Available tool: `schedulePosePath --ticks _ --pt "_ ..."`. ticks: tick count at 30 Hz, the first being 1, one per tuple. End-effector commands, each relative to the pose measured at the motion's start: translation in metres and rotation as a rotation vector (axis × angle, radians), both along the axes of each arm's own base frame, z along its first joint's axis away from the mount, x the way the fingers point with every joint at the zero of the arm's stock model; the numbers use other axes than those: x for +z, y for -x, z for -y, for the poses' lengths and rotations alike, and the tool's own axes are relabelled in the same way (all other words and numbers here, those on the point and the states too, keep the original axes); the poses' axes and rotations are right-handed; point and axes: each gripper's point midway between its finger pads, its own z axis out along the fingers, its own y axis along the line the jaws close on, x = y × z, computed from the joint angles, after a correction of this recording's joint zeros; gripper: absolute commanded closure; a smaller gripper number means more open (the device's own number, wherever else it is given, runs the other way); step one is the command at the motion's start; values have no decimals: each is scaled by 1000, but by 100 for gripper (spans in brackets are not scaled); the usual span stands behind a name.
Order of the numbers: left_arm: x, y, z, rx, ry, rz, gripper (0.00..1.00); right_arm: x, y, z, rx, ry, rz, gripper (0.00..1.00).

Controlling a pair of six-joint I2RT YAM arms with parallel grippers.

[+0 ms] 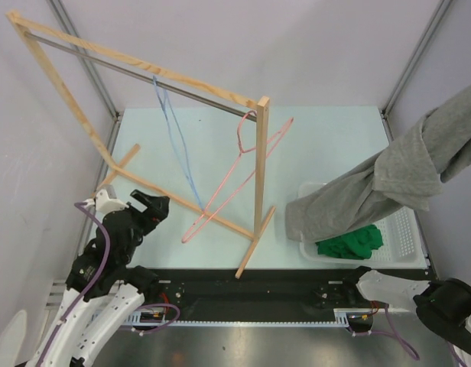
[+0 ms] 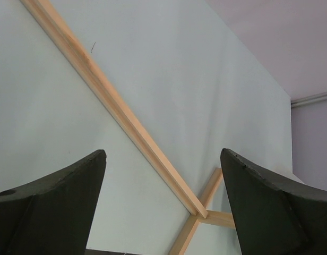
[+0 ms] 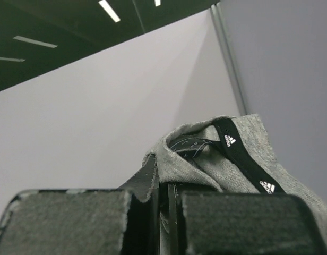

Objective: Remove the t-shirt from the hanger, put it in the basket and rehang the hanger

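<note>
On the right side of the desk (image 1: 327,145), we see the grey t-shirt (image 1: 388,180) hanging in the air, stretched from the upper right edge of the overhead view down to the white basket (image 1: 407,237). Its lower end drapes over the basket's left part, just beside a green cloth (image 1: 352,243) lying inside. The right end effector (image 3: 163,199) is clamped on the shirt's neckline: in its wrist view we see grey fabric and the black Adidas-printed neck tape pinched between closed fingers. The shirt is well apart from the pink hanger (image 1: 220,193), which hangs bare on the metal rail (image 1: 144,73) of the wooden rack (image 1: 261,168), with a blue hanger (image 1: 177,145) further left on the same rail. The left end effector (image 1: 149,208) sits low near the rack's left foot, its fingers spread wide apart above the desk and a base bar of the rack.
</note>
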Motion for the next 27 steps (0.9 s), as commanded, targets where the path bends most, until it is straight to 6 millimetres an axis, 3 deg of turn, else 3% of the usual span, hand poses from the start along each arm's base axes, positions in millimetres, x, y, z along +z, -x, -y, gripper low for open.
schedulePosePath --ticks 1,5,8,9,13,16,17,20,21,25,27 --pt "1 -7 11 -27 31 3 7 8 31 54 -161 -43 36 100" --pt "-2 -12 26 -94 43 -1 8 -28 -3 34 -156 8 -97 100" --pt "-7 -14 41 -161 58 -15 8 -59 -13 27 -143 7 -169 100" --pt "-9 -13 47 -191 66 -21 8 -78 -28 8 -140 59 -216 100" --pt "-16 -14 62 -270 75 -36 8 -143 -51 -23 -96 85 -343 100" --pt "-19 -13 69 -311 74 -33 8 -216 -66 -50 -28 47 -464 100" --pt "-17 -14 70 -316 79 -24 8 -247 -71 -64 1 112 -533 100" --pt "-18 -11 75 -343 92 -11 8 -330 -83 -94 59 63 -692 100" --pt "-20 -11 75 -349 92 -13 8 -348 -84 -104 91 -28 -721 100" --pt "-23 -9 78 -363 99 -11 8 -445 -78 -127 163 -180 -938 100" --pt "-24 -9 80 -373 104 -13 8 -471 -75 -122 136 -244 -988 100"
